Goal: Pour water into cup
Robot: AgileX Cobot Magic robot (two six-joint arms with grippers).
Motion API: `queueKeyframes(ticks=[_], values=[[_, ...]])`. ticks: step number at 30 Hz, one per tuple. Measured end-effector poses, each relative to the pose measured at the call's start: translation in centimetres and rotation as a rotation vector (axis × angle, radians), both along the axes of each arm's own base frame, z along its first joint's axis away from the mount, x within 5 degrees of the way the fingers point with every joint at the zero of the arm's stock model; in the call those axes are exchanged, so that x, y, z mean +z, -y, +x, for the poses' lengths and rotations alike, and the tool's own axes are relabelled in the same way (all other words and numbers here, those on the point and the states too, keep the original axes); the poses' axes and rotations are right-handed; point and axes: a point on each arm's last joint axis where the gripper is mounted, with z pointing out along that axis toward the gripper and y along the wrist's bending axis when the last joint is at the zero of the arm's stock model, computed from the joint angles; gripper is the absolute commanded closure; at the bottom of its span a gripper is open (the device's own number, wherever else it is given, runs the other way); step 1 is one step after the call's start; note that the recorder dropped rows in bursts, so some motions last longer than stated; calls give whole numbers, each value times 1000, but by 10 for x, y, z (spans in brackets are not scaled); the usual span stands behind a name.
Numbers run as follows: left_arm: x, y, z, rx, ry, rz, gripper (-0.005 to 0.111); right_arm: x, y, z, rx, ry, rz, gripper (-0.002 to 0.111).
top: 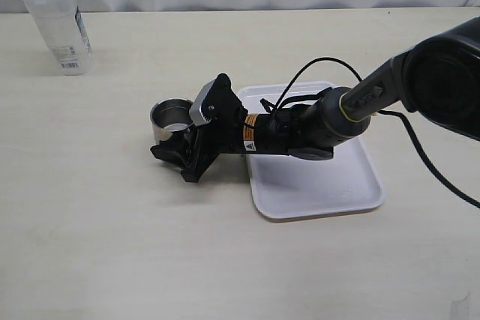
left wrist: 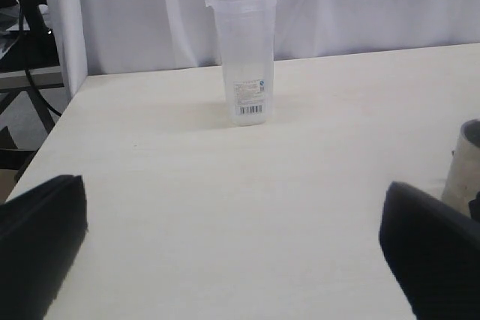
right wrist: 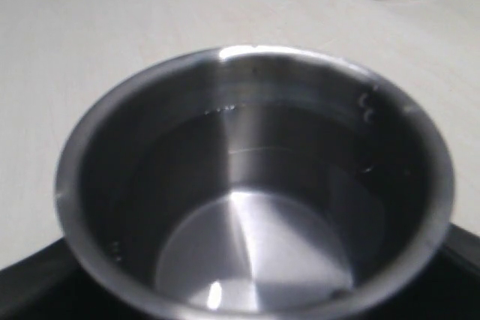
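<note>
The steel cup (top: 171, 116) stands on the pale table just left of the tray. From the right, my right gripper (top: 178, 140) reaches low across the tray, and its black fingers (right wrist: 30, 290) hug both sides of the cup (right wrist: 255, 185), shut on it. A faint ring and small bubbles on the shiny inner wall mark clear water (right wrist: 255, 151) inside. The left gripper (left wrist: 240, 260) hovers over bare table with its fingers (left wrist: 41, 237) far apart and nothing between them. The cup's edge (left wrist: 466, 162) shows beside one finger. The left arm is out of the exterior view.
A tall translucent plastic container (top: 56, 24) with a barcode label stands at the far left back of the table; the same container (left wrist: 246, 58) faces the left wrist camera. A white tray (top: 322, 185) lies under the right arm. A black cable (top: 420, 148) trails off right.
</note>
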Motion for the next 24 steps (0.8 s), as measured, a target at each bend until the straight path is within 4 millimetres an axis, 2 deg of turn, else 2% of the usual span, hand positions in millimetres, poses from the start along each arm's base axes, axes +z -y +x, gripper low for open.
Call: queueKeyframes(ticks=[15,17,19,24], values=[[0,0,0,2,0,-7,2,0,0,0,0,0,0,104],[0,0,0,3,0,-11,5,0,0,0,0,0,0,104],[0,0,0,3,0,-14,14,0,0,0,0,0,0,104],[0,0,0,4,0,-16,61,0,0,0,0,0,0,104]])
